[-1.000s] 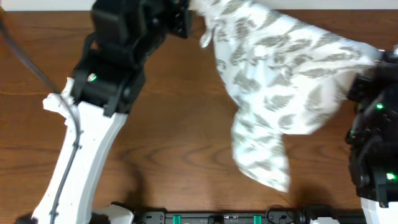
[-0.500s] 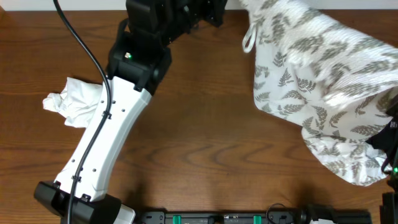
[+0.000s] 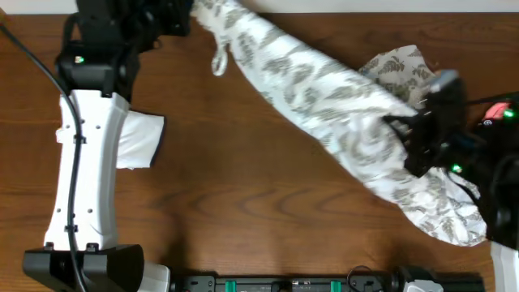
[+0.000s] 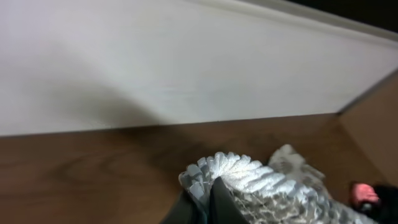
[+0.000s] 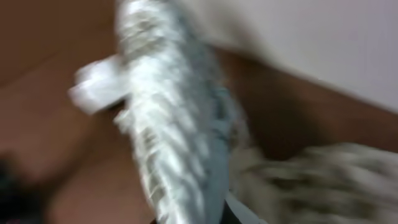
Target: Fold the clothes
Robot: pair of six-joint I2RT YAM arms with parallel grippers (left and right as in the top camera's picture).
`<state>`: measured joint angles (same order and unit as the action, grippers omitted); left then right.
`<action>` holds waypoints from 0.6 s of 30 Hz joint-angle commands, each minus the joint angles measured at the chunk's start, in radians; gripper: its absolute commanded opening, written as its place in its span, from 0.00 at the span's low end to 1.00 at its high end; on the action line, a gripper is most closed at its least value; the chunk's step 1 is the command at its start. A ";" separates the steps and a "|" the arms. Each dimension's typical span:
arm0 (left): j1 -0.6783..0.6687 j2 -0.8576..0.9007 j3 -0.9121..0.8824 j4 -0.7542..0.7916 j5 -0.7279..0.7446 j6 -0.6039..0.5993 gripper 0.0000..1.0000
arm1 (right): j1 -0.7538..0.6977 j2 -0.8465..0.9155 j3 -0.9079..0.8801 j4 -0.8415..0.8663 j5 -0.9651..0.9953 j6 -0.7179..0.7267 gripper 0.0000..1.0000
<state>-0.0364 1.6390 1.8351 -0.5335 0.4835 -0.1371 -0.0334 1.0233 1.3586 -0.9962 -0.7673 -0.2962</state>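
The brown wooden table [image 3: 243, 203] is carrying 2 garments. The large fern-print garment [image 3: 316, 85] is stretching as a diagonal band from the far left edge down toward the near right corner, its loose tail hanging past the right claw. A small white garment [image 3: 139, 139] is lying partly under the left arm [image 3: 81, 178]. The left claw [image 3: 185, 11] is pinching the band's bunched far end, and the right claw [image 3: 403, 134] is gripping it near the lower end, though its wrist view is blurred.
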 commanded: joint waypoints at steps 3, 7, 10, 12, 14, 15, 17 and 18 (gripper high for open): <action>0.040 -0.033 0.024 -0.042 -0.031 0.063 0.06 | 0.165 0.031 0.006 -0.106 -0.231 -0.291 0.05; 0.048 -0.035 0.024 -0.056 -0.031 0.071 0.08 | 0.278 0.051 0.006 -0.181 -0.182 -0.399 0.08; 0.050 -0.039 0.024 -0.057 -0.032 0.077 0.16 | 0.353 0.065 0.006 -0.220 -0.086 -0.401 0.25; 0.050 -0.042 0.024 -0.057 -0.032 0.077 0.27 | 0.394 0.075 0.006 -0.238 -0.034 -0.401 0.40; 0.050 -0.046 0.024 -0.061 -0.033 0.078 0.35 | 0.421 0.082 0.006 -0.238 0.037 -0.401 0.48; 0.050 -0.048 0.024 -0.066 -0.045 0.077 0.39 | 0.426 0.082 0.006 -0.232 0.078 -0.401 0.54; 0.050 -0.056 0.024 -0.095 -0.094 0.083 0.47 | 0.425 0.083 0.006 -0.192 0.208 -0.369 0.99; 0.050 -0.058 0.024 -0.103 -0.101 0.088 0.48 | 0.422 0.083 0.006 -0.172 0.251 -0.333 0.99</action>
<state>0.0093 1.6176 1.8351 -0.6186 0.4370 -0.0692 0.3828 1.1046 1.3579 -1.1995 -0.7044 -0.6674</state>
